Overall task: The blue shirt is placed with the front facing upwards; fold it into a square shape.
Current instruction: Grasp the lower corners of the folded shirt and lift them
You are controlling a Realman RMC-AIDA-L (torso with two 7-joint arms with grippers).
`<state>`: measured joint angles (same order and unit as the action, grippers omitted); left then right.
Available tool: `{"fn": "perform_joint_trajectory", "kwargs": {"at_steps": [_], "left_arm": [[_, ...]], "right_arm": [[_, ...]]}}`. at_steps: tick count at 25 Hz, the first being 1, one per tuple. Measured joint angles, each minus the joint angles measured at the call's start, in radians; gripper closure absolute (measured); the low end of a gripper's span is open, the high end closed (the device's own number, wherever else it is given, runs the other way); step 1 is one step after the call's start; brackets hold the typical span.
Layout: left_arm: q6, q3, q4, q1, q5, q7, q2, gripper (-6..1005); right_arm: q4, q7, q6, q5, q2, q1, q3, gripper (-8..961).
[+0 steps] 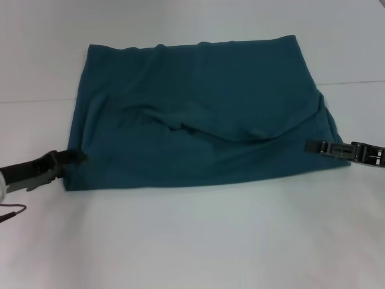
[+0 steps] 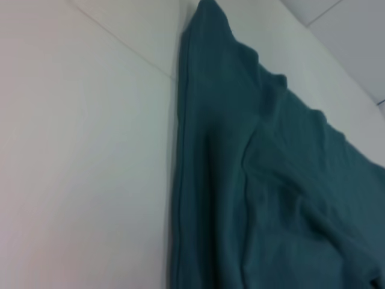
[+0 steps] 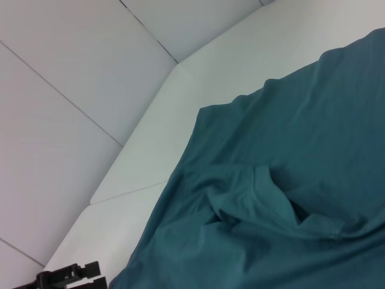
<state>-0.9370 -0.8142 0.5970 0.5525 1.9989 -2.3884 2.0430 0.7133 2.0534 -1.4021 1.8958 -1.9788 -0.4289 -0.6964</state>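
Observation:
The blue shirt (image 1: 198, 114) lies on the white table as a rough rectangle, plain teal side up, with loose creases across its middle. No lettering or collar shows. My left gripper (image 1: 78, 158) lies low at the shirt's near left corner, its tip touching the edge. At the near end of the right edge, my right gripper (image 1: 313, 146) reaches in with its tip over the cloth. The left wrist view shows the shirt's (image 2: 252, 180) straight folded edge close up. In the right wrist view the shirt (image 3: 289, 198) has a folded-over flap, and the left gripper (image 3: 69, 277) sits far off.
The white table (image 1: 198, 241) stretches wide in front of the shirt and behind it. A seam line (image 1: 355, 81) crosses the surface at the back. A thin red cable (image 1: 13, 211) hangs by my left arm.

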Motion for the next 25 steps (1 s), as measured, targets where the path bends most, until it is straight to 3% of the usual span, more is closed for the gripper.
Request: {"fn": "perform_joint_trajectory", "kwargs": {"at_steps": [25], "left_arm": [[0.008,-0.024,-0.01,0.036,0.073,0.029,0.03,250]], "right_arm": [[0.0,0.005,-0.016,-0.008,-0.003,0.003,0.021,37]]}}
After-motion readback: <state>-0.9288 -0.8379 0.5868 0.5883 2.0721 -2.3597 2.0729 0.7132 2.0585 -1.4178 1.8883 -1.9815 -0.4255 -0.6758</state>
